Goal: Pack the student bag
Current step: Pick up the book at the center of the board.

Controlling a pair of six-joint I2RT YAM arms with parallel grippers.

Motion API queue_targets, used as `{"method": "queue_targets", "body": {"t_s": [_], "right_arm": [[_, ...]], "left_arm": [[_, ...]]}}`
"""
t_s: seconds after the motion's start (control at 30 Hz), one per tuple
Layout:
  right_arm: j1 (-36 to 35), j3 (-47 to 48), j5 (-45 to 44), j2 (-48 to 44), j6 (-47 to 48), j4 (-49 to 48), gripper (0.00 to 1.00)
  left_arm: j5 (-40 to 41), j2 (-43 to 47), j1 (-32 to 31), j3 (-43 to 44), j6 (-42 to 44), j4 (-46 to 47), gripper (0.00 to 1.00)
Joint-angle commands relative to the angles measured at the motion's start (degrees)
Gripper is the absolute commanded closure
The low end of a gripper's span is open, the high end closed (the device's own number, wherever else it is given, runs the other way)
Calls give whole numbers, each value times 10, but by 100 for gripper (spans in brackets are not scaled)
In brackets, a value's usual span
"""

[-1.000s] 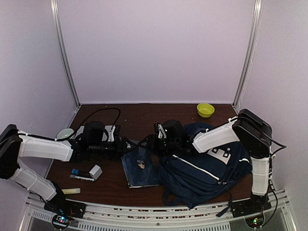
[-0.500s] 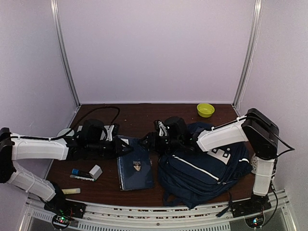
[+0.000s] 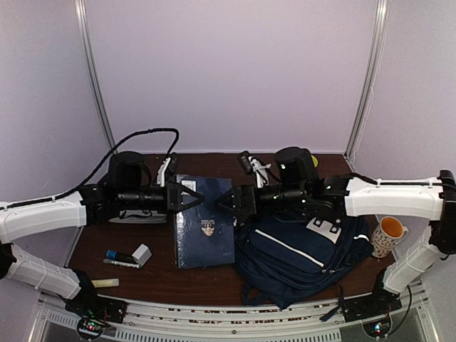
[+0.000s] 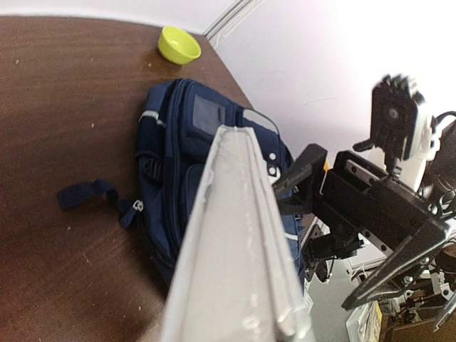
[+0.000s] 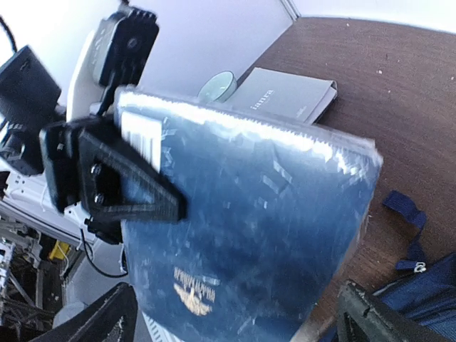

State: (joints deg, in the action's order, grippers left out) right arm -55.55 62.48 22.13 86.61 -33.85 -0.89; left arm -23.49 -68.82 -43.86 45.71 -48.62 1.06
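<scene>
Top external view gives me the layout. The table (image 3: 214, 165) carries the bag (image 3: 306, 260), which lies flat on the right half under my right arm. Just left of the bag, the book (image 3: 205, 231) is held up off the wood (in the right wrist view, bare table shows beyond its far corner).

The left gripper (image 3: 191, 199) is clamped on the book's left edge. From the right wrist I can see one black jaw pressed flat on the cover. The right gripper (image 3: 226, 202) faces it at the book's right edge with jaws wide apart and holds nothing. Its fingers (image 5: 107, 317) sit at the lower corners of its own view, and neither is closed on the cover.

I judge the step in hand to be getting the book into the bag, with the left arm alone carrying it. The next move needs an open mouth on the bag, and I cannot tell from these views whether the zip is undone. I would send the free right gripper to hold the opening. Then I would swing the book right and tip it in slowly, since a one-edge grip may let it pivot.
</scene>
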Motion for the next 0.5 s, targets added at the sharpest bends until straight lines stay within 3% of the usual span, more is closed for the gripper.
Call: {"method": "queue_targets", "body": {"t_s": [0.0, 0.23, 0.47], "right_arm": [[-5, -41, -24, -88, 114, 91, 2], [4, -118, -3, -215, 121, 77, 0], [6, -129, 50, -223, 89, 14, 1]], "left_arm": [[-47, 23, 4, 68, 50, 38, 100], [-137, 12, 4, 119, 63, 61, 100], [-214, -6, 2, 159, 48, 102, 100]]}}
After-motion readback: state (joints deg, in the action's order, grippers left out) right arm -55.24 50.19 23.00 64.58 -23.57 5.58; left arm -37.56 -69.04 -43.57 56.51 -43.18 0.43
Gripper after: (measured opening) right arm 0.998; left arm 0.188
